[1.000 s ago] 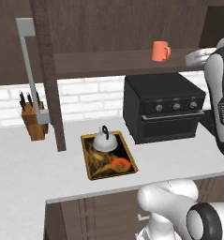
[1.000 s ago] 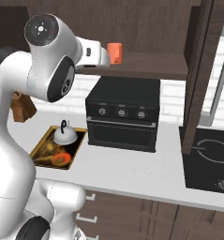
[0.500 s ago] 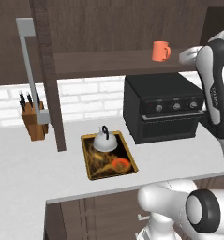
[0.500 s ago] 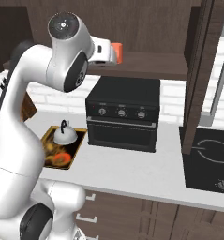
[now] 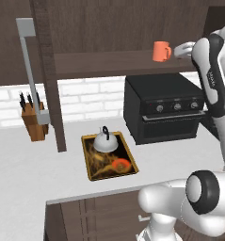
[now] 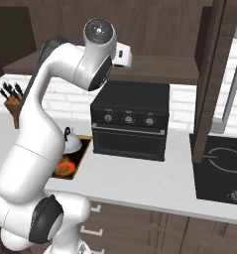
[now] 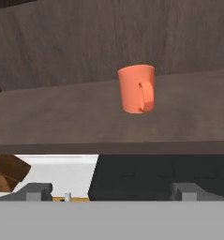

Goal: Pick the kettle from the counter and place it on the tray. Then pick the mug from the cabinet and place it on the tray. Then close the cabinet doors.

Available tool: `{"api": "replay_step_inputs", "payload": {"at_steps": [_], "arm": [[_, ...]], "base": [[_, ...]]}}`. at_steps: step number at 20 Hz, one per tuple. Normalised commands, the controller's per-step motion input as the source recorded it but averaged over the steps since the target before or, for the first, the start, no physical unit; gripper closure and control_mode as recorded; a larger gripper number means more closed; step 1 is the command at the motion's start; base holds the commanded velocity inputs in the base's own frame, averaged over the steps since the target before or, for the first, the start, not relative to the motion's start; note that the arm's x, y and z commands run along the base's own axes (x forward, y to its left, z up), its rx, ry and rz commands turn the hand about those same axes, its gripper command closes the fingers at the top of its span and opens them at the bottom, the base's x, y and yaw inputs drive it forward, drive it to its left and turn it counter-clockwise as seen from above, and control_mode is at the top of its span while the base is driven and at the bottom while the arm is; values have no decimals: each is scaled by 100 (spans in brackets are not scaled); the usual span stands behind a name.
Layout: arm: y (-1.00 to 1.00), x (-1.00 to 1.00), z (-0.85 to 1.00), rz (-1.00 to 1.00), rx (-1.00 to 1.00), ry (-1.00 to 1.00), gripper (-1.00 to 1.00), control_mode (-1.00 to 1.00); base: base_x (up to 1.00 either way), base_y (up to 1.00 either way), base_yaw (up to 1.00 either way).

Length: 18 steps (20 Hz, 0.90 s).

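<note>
Cabinet shelf (image 7: pixel 62 122) — mug (image 7: pixel 136 89) upright

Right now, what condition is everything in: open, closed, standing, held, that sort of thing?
mug: upright on the cabinet shelf, handle toward the hand camera, not held.
kettle: upright on the tray.
tray: flat on the counter, holding the kettle.
cabinet door: swung open.
gripper: open, empty, short of the mug.
knife block: upright, knives in it.
countertop oven: door shut.

Kettle (image 5: pixel 105 140) on tray (image 5: pixel 96 164); mug (image 5: pixel 161 51) on cabinet (image 5: pixel 100 63) shelf.
</note>
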Motion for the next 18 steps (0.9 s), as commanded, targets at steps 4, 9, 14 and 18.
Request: {"api": "replay_step_inputs", "payload": {"at_steps": [4,9,14,18], "arm": [[-1,44,-20,3,1,0,-100,-100],[-1,49,-9,2,0,-2,-100,-100],[0,42,-3,0,0,-4,-100,-100],[-1,34,-15,0,-1,0,-100,-100]], "base": [[0,0,0],[0,0,0],[0,0,0],[0,0,0]]}}
